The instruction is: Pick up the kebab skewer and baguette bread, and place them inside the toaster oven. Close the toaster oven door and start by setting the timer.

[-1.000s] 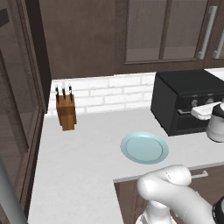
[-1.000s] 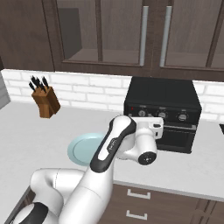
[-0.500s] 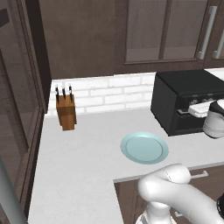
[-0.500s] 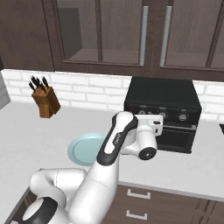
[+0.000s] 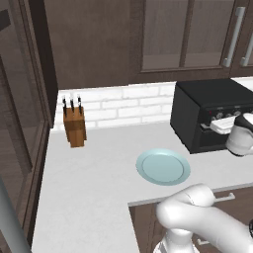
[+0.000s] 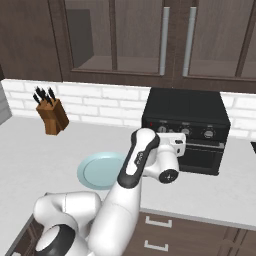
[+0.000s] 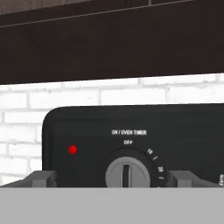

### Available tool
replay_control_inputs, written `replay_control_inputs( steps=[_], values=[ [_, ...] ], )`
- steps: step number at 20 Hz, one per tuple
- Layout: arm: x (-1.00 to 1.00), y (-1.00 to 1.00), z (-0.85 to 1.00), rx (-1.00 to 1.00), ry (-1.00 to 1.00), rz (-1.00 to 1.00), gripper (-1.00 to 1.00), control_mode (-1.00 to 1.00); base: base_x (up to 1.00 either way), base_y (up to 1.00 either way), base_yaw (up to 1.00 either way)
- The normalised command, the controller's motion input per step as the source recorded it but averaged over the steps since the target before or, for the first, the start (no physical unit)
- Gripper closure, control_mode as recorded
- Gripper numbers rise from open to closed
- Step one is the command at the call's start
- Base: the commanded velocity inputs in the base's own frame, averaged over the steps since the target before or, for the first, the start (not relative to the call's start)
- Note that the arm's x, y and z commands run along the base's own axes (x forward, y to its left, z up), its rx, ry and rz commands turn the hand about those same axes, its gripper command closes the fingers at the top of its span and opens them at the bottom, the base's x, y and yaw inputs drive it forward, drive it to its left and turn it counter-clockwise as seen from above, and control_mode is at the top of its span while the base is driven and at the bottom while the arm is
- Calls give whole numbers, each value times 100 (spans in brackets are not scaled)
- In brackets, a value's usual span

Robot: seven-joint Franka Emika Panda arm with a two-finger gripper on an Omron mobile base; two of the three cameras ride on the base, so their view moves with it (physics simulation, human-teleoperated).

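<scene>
Two spread, empty fingers (image 7: pixel 113 178) flank the toaster oven (image 6: pixel 186 131) knob on grey counter (image 5: pixel 99 173).

One toaster oven (image 6: pixel 185 127), at 3 o'clock on the counter; three knobs on its panel, timer knob (image 7: pixel 127 172) among them; one red indicator light (image 7: pixel 72 149). One pale blue plate (image 5: pixel 163 166), centre. One knife block (image 5: pixel 75 126) at 10 o'clock, several dark handles
</scene>
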Motion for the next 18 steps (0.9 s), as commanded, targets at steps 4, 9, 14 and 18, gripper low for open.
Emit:
replay_control_inputs(
  steps=[4,9,14,18],
  values=[
    [17,-9,0,0,0,0,-100,-100,0,0,0],
    [8,-13,-1,0,-1,0,-100,-100,0,0,0],
    [0,-2,-2,0,-4,0,-100,-100,0,0,0],
    [0,0,0,0,-7,0,-100,-100,0,0,0]
  ],
)
